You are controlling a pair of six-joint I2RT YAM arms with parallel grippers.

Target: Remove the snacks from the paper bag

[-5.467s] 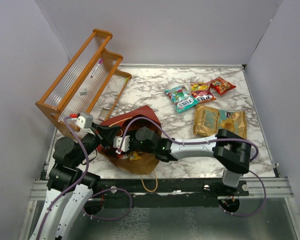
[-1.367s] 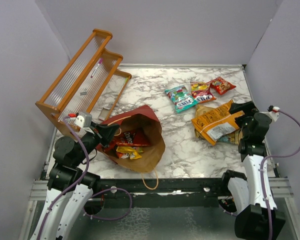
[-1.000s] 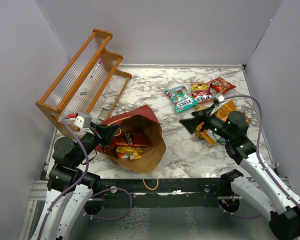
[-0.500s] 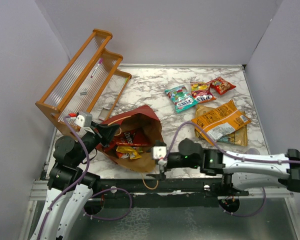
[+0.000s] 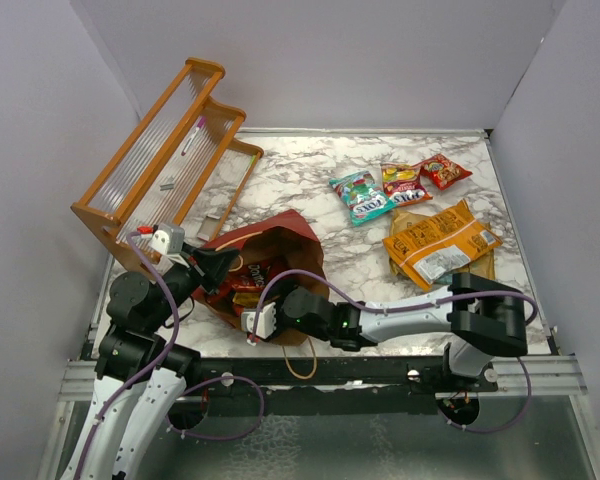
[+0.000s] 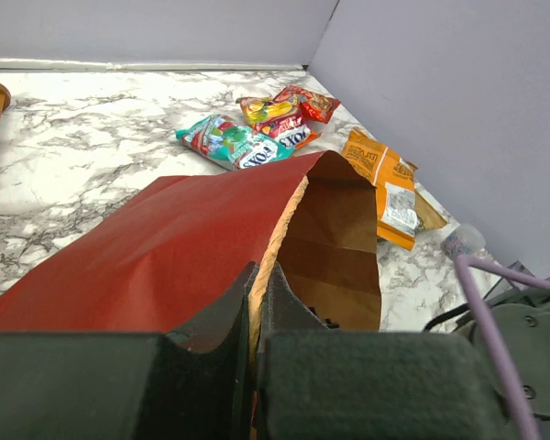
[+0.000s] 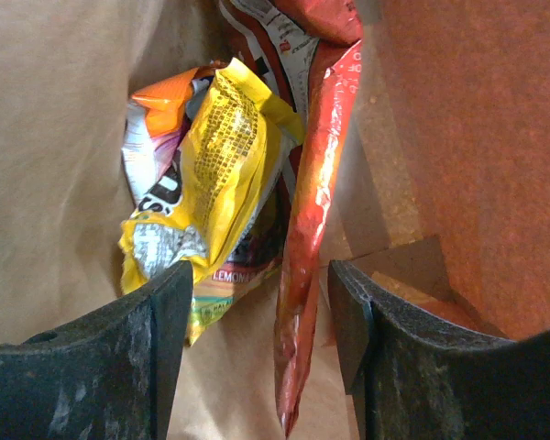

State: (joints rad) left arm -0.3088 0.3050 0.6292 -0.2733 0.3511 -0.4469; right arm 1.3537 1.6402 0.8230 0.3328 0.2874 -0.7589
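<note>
Firmly pinches the upper lip of the paper bag [image 5: 288, 228] with the left gripper [image 6: 257, 286], jaws closed flat on the paper edge and lifting it off the tabletop [image 5: 300, 170]. Has the bag lying on its side near the front-left corner, red outside up, brown inside showing, mouth turned toward the front edge. Reaches into that mouth with the right gripper [image 7: 261, 275], jaws partly spread and clamped on nothing. Straddles the lower ends of a yellow packet [image 7: 220, 156] and a long red packet [image 7: 316, 183] between the two fingers; cannot tell whether either finger touches foil. Shows an orange-and-purple packet [image 7: 151, 119] tucked behind the yellow one, against the brown wall. Has five snacks lying out toward the far-right corner: a teal packet [image 5: 363, 195], just beside it a yellow-and-red packet [image 5: 404, 183], then a small red packet [image 5: 445, 170] nearest the corner, and an orange chip bag [image 5: 442, 243] on top of a gold-brown one nearer the right edge, white label up, a little apart from the three. Shows a wooden rack [image 5: 165, 150] tilted along the left edge toward the far-left corner, well apart from the snacks.
</note>
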